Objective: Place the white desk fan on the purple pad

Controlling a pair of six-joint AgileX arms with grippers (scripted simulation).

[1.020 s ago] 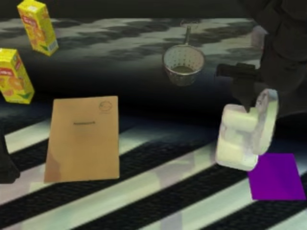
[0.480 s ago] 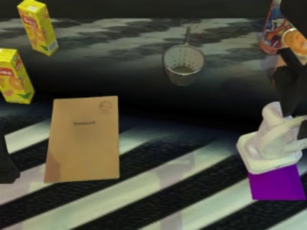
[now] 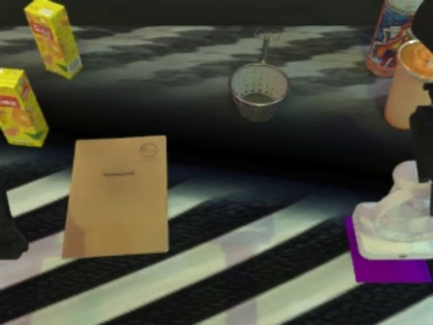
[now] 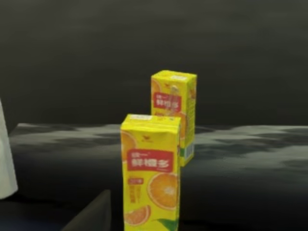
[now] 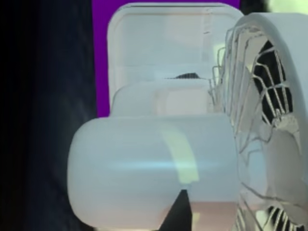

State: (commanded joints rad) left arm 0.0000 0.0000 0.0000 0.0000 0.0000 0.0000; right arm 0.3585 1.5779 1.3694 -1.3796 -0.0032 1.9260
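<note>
The white desk fan (image 3: 396,220) stands upright at the table's right edge, its square base over the purple pad (image 3: 379,271); I cannot tell whether the base touches it. In the right wrist view the fan (image 5: 154,168) fills the picture, with the purple pad (image 5: 100,57) showing beside the base. My right gripper (image 3: 421,172) reaches down from above and is shut on the fan's cylindrical motor housing; one dark fingertip (image 5: 180,211) shows against it. My left gripper (image 3: 10,233) is parked at the table's left edge, open and holding nothing.
A tan envelope (image 3: 116,196) lies left of centre. A metal mesh strainer (image 3: 259,88) sits at the back centre. Two yellow juice cartons (image 3: 53,37) (image 3: 20,108) stand at the back left. An orange cup (image 3: 406,84) and a printed can (image 3: 387,40) stand behind the fan.
My right gripper carried the fan to the right and down, turning it from tilted to upright. Its base went from beside the purple pad to over it.
</note>
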